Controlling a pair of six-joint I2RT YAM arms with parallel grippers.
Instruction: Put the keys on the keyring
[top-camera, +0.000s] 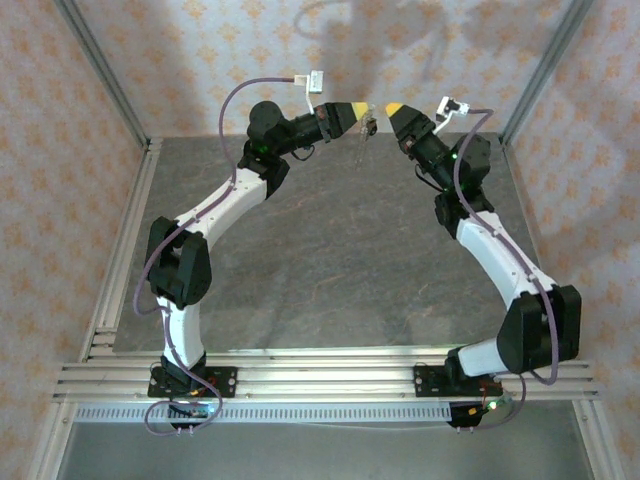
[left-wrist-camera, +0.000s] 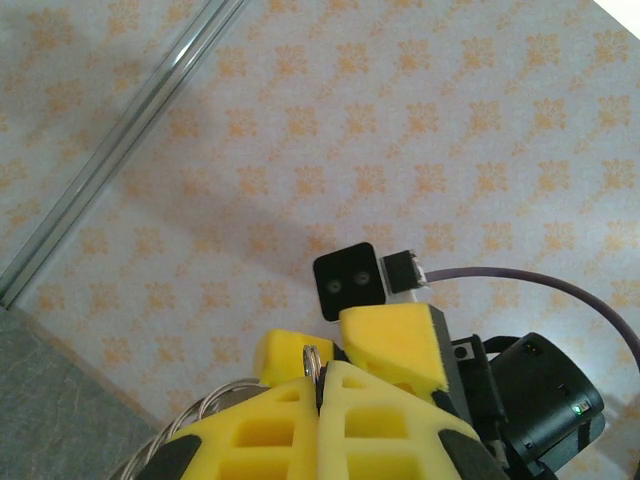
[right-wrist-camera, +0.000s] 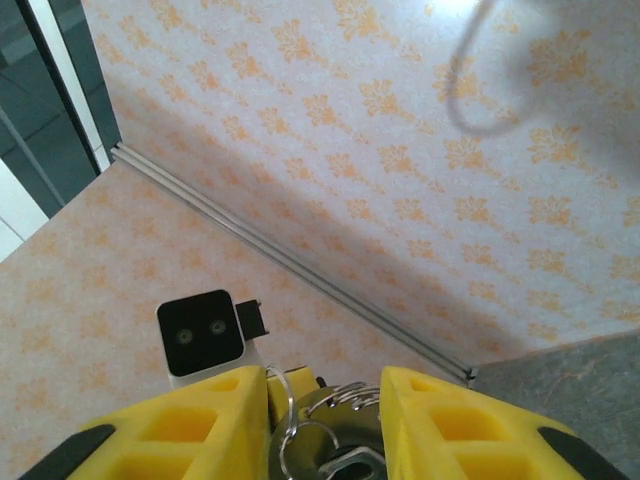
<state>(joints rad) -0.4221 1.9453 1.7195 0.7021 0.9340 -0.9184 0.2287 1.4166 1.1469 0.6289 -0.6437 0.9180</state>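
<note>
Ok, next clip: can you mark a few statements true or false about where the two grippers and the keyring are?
The left gripper is shut on the thin silvery metal keyring. True.
Both grippers rest on the grey table. False: both are raised near the orange-patterned back wall.
The right gripper has its yellow fingers pressed together. False: they stand apart, with metal loops between them.
The two grippers face each other tip to tip. True.
</note>
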